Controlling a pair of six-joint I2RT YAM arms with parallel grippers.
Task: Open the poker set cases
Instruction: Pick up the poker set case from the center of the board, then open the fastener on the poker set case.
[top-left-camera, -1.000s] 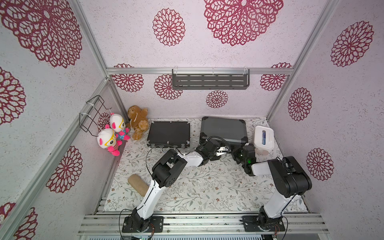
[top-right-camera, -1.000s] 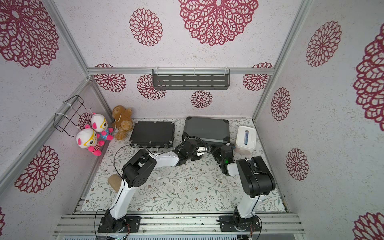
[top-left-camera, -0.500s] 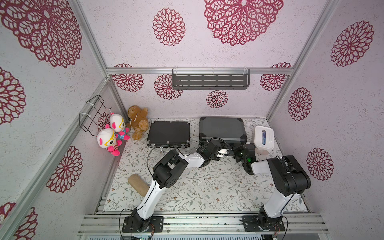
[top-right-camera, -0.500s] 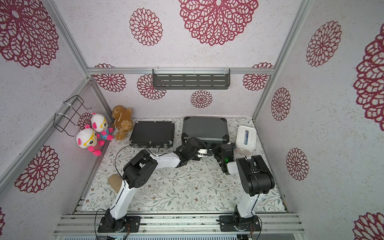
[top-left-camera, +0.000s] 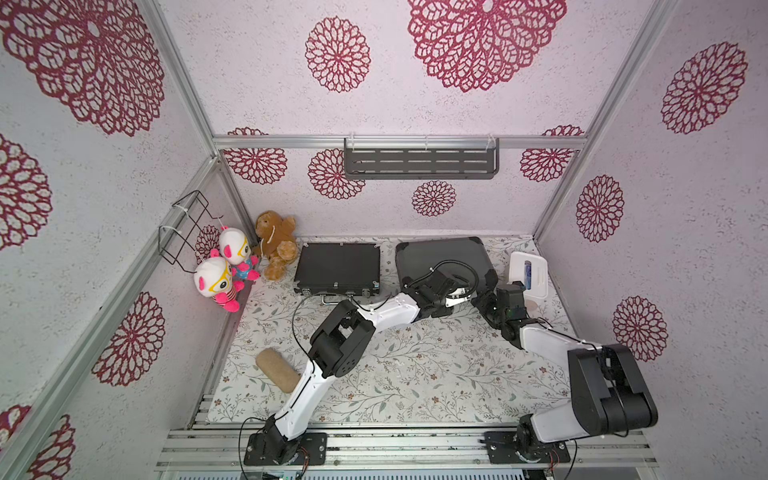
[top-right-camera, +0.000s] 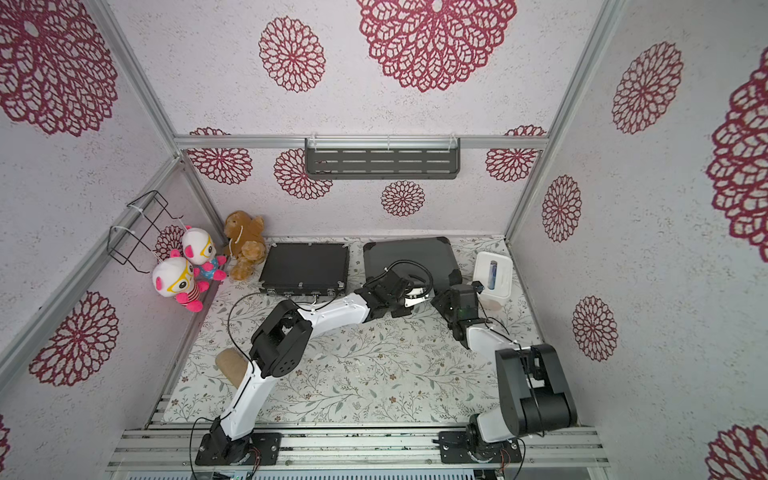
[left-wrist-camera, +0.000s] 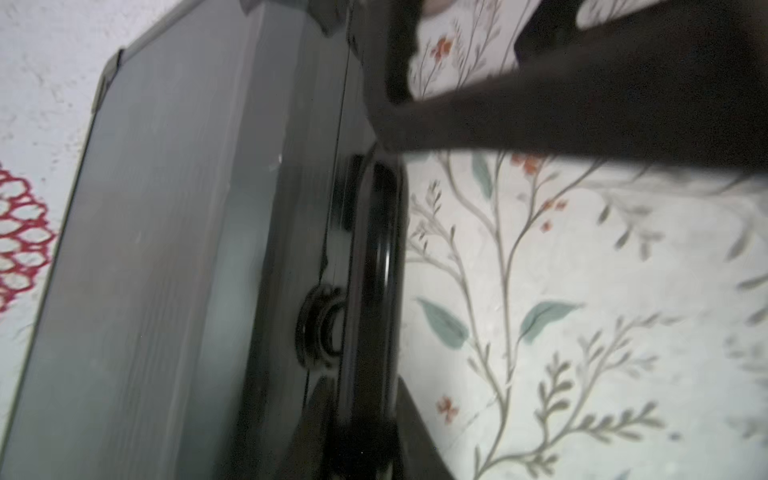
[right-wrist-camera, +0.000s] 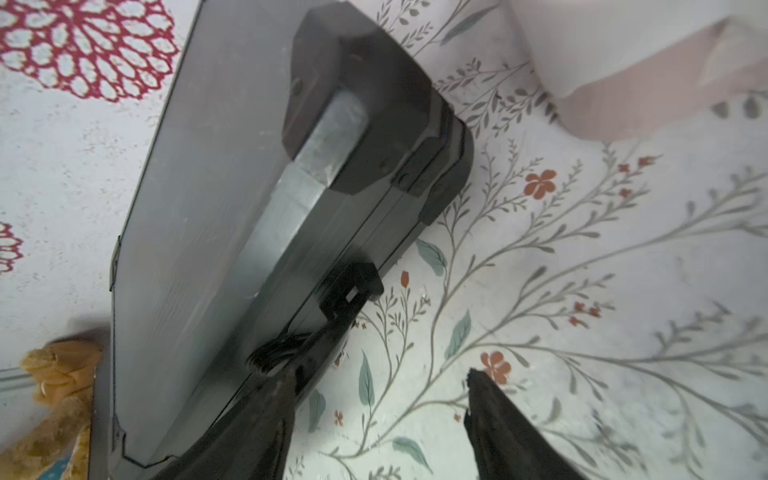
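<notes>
In both top views, the thick grey briefcase-like poker case with black corners (top-left-camera: 440, 255) is seen at the back of the floral-patterned table (top-left-camera: 415, 365). It lies between the flat black poker case with silver latches (top-left-camera: 337, 268) and the white rectangular tissue box (top-left-camera: 528, 272). Both arms are reached to the grey case's near edge. The left gripper (top-left-camera: 457, 295) is set over the middle of that edge, and the right gripper (top-left-camera: 482, 297) just beside it, toward the tissue box. No gripper is near the black case, whose lid is down.

In the blurred left wrist view, the grey case's black carrying handle (left-wrist-camera: 376, 249) is shown running along the front wall. The left claw is seen drawn together about the handle's end and appears clamped on it.

In the right wrist view, the right claw's fingers (right-wrist-camera: 257, 415) are seen well apart, with nothing between them. One finger lies against the front wall, close to a black latch (right-wrist-camera: 351, 291). Whether that latch is released cannot be told. The seam between lid and base looks closed.

The step in hand is judged to be the opening of the grey case, with the black one yet to be started. For the next move, freed latches would be needed, then a lift of the lid at its front edge while the base is kept from sliding.
</notes>
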